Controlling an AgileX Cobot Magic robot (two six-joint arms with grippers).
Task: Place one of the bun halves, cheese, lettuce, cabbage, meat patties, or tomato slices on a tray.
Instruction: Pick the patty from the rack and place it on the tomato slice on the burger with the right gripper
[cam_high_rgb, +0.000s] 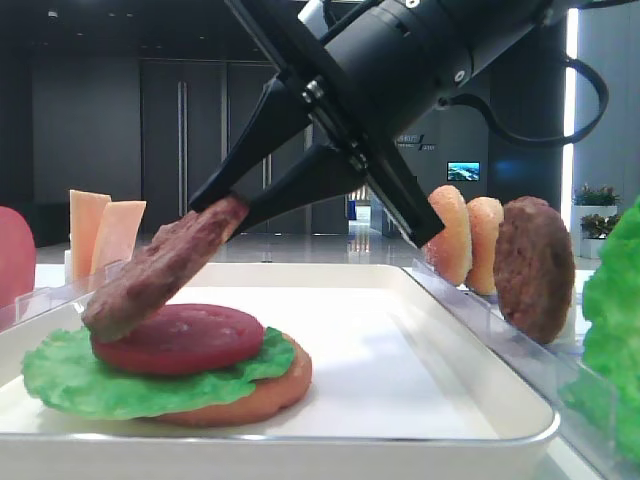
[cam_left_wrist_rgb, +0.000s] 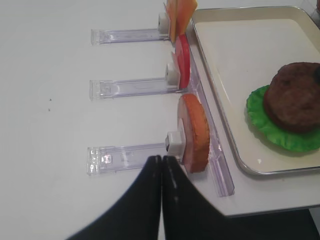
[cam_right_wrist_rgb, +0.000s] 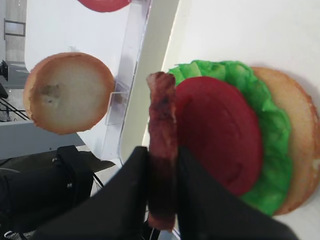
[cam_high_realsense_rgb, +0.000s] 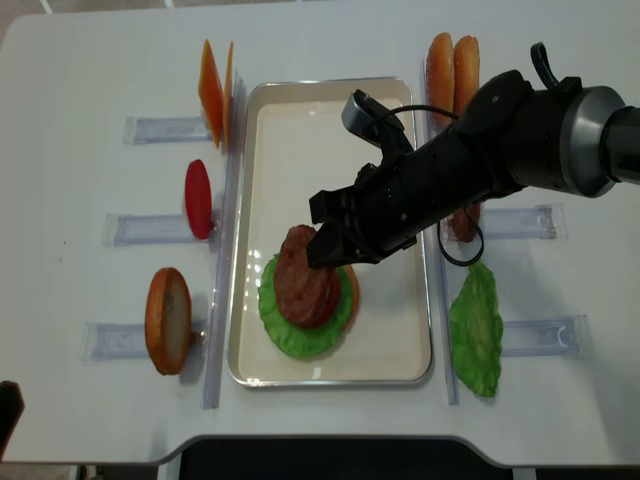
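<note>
My right gripper (cam_high_rgb: 222, 208) (cam_right_wrist_rgb: 162, 152) is shut on a dark brown meat patty (cam_high_rgb: 160, 270) (cam_high_realsense_rgb: 303, 272), gripping it by its edge. The patty is tilted, its low end resting on a tomato slice (cam_high_rgb: 185, 338) (cam_right_wrist_rgb: 215, 132). Under the tomato lie the lettuce (cam_high_rgb: 90, 378) (cam_right_wrist_rgb: 272, 135) and a bun half (cam_high_rgb: 270, 392) (cam_right_wrist_rgb: 302, 125), stacked at the near end of the white tray (cam_high_realsense_rgb: 320, 140) (cam_left_wrist_rgb: 225, 55). My left gripper (cam_left_wrist_rgb: 161, 160) is shut and empty, hovering over the table beside a bun half (cam_left_wrist_rgb: 196, 131) standing in a clear rack.
Clear racks flank the tray. On the left stand cheese (cam_high_realsense_rgb: 213, 80), a tomato slice (cam_high_realsense_rgb: 198, 198) and a bun half (cam_high_realsense_rgb: 168, 320). On the right stand two bun halves (cam_high_realsense_rgb: 452, 62), a second patty (cam_high_rgb: 535, 268) and a lettuce leaf (cam_high_realsense_rgb: 476, 330).
</note>
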